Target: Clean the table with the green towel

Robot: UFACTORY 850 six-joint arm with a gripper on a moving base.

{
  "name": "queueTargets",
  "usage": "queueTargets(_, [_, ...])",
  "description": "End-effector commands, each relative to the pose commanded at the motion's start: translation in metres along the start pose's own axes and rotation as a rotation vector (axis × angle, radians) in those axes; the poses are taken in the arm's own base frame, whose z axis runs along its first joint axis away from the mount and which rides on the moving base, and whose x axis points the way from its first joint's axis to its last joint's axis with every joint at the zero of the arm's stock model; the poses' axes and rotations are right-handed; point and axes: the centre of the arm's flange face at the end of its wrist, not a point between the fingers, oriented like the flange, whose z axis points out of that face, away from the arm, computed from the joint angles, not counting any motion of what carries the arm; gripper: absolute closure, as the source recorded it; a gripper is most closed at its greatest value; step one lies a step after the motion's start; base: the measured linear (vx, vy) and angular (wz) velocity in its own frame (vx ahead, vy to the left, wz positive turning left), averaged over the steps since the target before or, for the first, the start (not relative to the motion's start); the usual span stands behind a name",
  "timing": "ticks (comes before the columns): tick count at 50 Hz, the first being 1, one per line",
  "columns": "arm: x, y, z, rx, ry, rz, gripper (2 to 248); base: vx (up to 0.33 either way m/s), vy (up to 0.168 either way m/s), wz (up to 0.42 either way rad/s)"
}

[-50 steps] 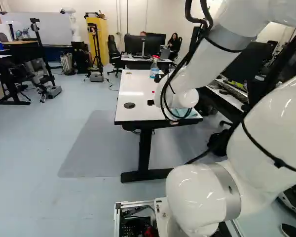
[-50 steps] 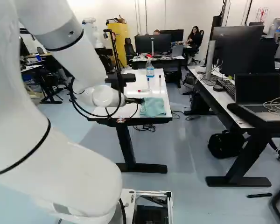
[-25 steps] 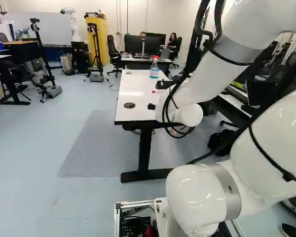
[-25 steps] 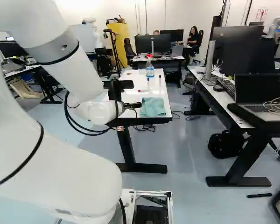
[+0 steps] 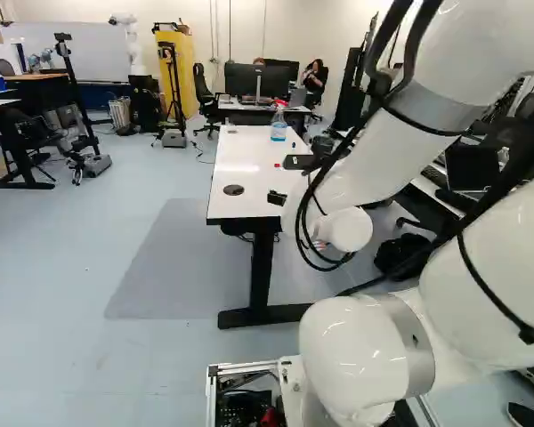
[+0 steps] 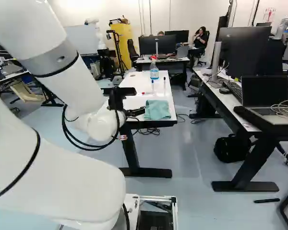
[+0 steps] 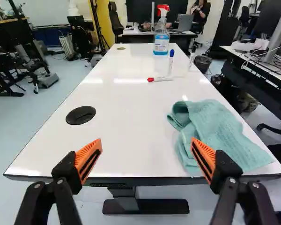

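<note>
Wrist view: green towel (image 7: pixel 225 131) crumpled on near end of the counter (image 7: pixel 126 103), ahead of the gripper (image 6: pixel 136 112) and off toward one finger, whose orange pad (image 7: pixel 205 156) partly hides it. Gripper wide open, empty; can't tell if that finger touches the towel

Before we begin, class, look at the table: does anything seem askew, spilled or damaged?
The red-capped marker lies on its side, while the blue-capped marker stands upright. The green towel is bunched, not spread flat, near the table's edge. No spill or damage shows.
</note>
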Motion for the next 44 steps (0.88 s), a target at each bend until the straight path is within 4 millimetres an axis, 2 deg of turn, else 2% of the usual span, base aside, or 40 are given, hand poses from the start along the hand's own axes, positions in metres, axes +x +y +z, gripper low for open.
queueTargets(22, [-0.01,0.0,-0.01,0.001,0.033,0.0,3,0.0,0.0,0.0])
queueTargets(44, [-0.011,0.0,-0.011,0.001,0.037,0.0,3,0.0,0.0,0.0])
